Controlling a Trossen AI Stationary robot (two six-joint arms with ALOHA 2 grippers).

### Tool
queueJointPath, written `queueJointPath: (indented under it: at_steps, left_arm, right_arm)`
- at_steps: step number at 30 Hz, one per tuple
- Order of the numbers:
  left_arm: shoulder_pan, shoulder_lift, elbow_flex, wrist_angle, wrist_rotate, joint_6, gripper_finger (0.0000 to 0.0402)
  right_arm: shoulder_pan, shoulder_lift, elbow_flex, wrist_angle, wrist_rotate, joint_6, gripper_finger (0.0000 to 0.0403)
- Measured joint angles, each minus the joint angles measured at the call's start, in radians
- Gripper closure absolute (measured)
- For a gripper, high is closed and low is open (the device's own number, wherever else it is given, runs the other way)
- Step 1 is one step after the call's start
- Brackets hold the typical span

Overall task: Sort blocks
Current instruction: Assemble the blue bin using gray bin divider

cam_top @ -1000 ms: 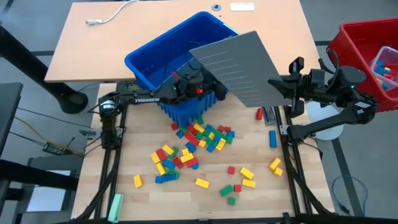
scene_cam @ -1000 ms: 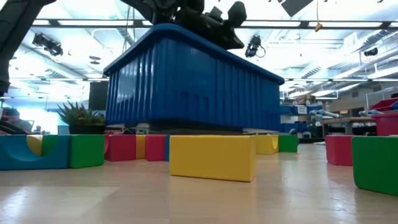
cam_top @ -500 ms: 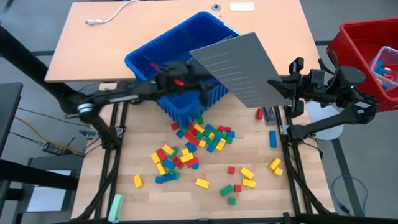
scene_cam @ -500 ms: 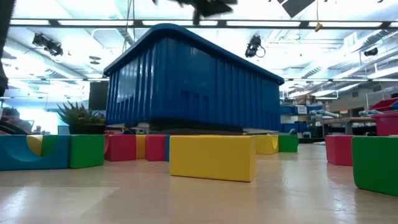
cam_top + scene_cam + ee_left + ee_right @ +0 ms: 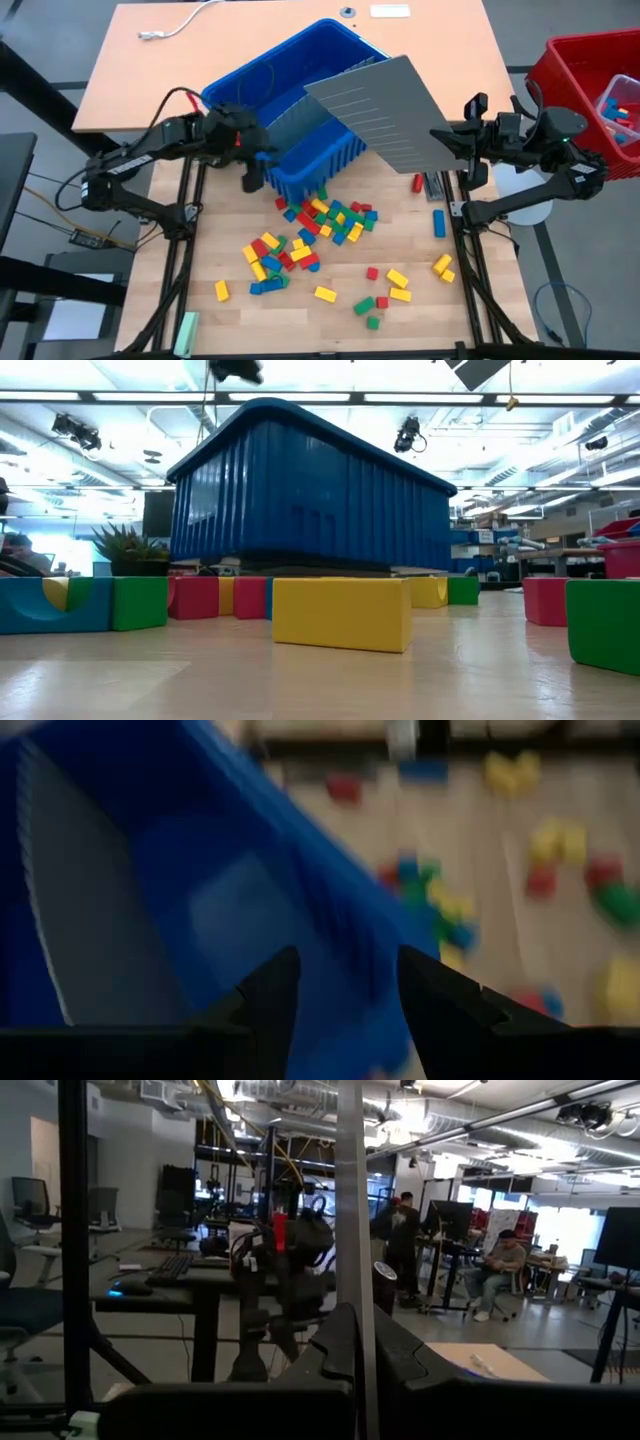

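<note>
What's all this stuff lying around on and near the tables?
blocks: dozens, red, yellow, green, blue; scattered over the wooden table.
blue bin: one; at the table's far edge.
grey ridged panel: one large; over the bin's right side, held edge-on by the right claw.
pale green bar: one; near left corner.
red crate: one; far right, a few blocks inside.
white cable: one; on the back table.
left claw: open, beside the bin's left wall.
right claw: shut on the panel's edge.

Bright, even overhead lighting; left wrist view motion-blurred, low view backlit by ceiling lights
</note>
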Motion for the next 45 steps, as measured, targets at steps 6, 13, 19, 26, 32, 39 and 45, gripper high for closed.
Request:
queueJointPath:
  at_steps: [6, 13, 19, 26, 32, 39, 45]
  left_arm:
    - [0.0, 0.0, -0.001, -0.153, 0.051, 0.088, 0.0225]
    - [-0.012, 0.043, -0.001, -0.175, -0.062, 0.317, 0.0225]
    - [-0.012, 0.098, -0.001, -0.157, -0.067, 0.359, 0.0225]
    - [-0.015, 0.179, -0.001, -0.221, -0.03, 0.378, 0.0225]
    - [-0.015, 0.203, -0.001, -0.204, -0.014, 0.379, 0.0249]
    - [-0.014, 0.207, 0.003, -0.133, -0.009, 0.316, 0.0352]
    - [-0.019, 0.213, 0.012, -0.024, 0.013, 0.252, 0.0395]
  right_arm:
    - [0.0, 0.0, 0.0, 0.0, 0.0, 0.001, 0.0403]
    - [0.0, 0.003, 0.0, 0.001, 0.009, 0.02, 0.0403]
    - [0.0, 0.015, 0.0, -0.001, 0.009, 0.027, 0.0403]
    - [0.0, 0.024, 0.0, 0.0, 0.01, 0.029, 0.0403]
    - [0.0, 0.024, 0.0, 0.0, 0.011, 0.029, 0.0403]
    - [0.0, 0.024, 0.0, 0.0, 0.011, 0.029, 0.0403]
    - [0.0, 0.024, 0.0, -0.003, 0.011, 0.026, 0.0403]
